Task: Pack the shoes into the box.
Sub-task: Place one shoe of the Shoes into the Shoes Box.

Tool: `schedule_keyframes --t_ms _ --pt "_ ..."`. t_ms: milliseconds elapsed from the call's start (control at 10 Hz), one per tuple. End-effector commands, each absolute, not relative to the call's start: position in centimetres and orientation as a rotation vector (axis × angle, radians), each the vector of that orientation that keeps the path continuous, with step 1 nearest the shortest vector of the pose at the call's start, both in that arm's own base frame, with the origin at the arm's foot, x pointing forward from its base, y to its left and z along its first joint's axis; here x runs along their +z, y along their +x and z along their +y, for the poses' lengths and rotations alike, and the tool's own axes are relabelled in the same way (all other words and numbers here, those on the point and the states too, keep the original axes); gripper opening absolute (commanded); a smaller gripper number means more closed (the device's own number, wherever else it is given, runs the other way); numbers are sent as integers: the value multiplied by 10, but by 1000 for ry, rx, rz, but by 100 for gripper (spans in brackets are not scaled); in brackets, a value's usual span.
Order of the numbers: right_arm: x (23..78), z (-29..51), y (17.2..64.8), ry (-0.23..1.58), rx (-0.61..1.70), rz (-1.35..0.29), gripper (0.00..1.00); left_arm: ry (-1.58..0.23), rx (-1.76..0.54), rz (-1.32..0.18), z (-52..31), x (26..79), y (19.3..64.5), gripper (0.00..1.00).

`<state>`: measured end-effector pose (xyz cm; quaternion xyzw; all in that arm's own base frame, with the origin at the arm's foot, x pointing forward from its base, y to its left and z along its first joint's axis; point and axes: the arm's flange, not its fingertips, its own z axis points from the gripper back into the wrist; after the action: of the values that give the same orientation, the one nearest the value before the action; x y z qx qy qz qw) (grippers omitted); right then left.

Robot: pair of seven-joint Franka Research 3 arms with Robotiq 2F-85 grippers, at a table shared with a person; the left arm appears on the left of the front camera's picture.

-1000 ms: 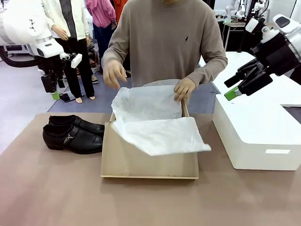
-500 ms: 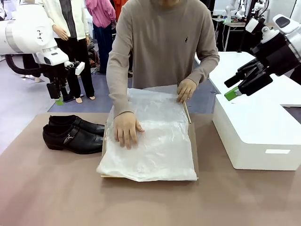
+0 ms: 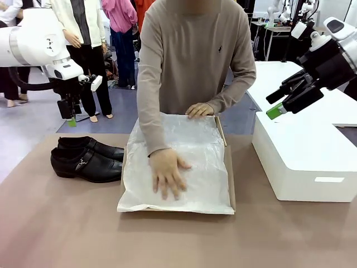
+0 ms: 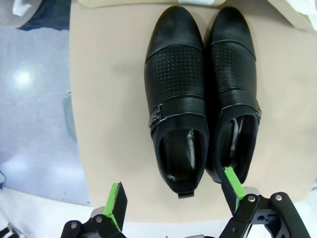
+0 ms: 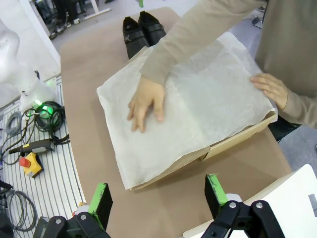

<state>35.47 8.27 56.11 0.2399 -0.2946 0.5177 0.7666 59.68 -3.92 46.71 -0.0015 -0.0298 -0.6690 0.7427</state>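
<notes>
- Tissue paper (image 3: 195, 139) covers the box (image 3: 229, 181); person's hand (image 3: 170, 174) lies flat on it, other hand (image 3: 199, 110) at the 12 o'clock rim. White box (image 3: 304, 162) at 3 o'clock.
- Shoes (image 3: 86, 159) on desk (image 3: 56, 223), 9 o'clock of the box, side by side; long axis 9–3, toes toward 3.
- Left tool (image 3: 69, 116) above the heels, right tool (image 3: 271, 106) above white box; both spread wide, empty.
- Tissue, lifted a second ago, now flat.

I see the shoes (image 3: 86, 158) at nine o'clock of the box, just beside it. They are a glossy black pair, upright and side by side, with toes pointing to three o'clock and a metal buckle on the nearer one. The box (image 3: 229, 177) lies flat at my twelve o'clock. It is shallow brown cardboard, with white tissue (image 3: 195, 145) spread across its inside.
</notes>
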Motion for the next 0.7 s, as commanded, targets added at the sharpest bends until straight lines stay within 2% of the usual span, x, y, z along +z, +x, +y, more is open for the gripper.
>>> schedule_keyframes --t_ms 0,300,600 --pt "560 83 357 544 1145 -668 100 -5 -1462 -64 -37 467 597 100" --pt "560 83 357 544 1145 -668 100 -3 -1466 -65 -39 467 597 100" --pt "560 83 357 544 1145 -668 100 1 -1475 -71 -24 445 617 100"
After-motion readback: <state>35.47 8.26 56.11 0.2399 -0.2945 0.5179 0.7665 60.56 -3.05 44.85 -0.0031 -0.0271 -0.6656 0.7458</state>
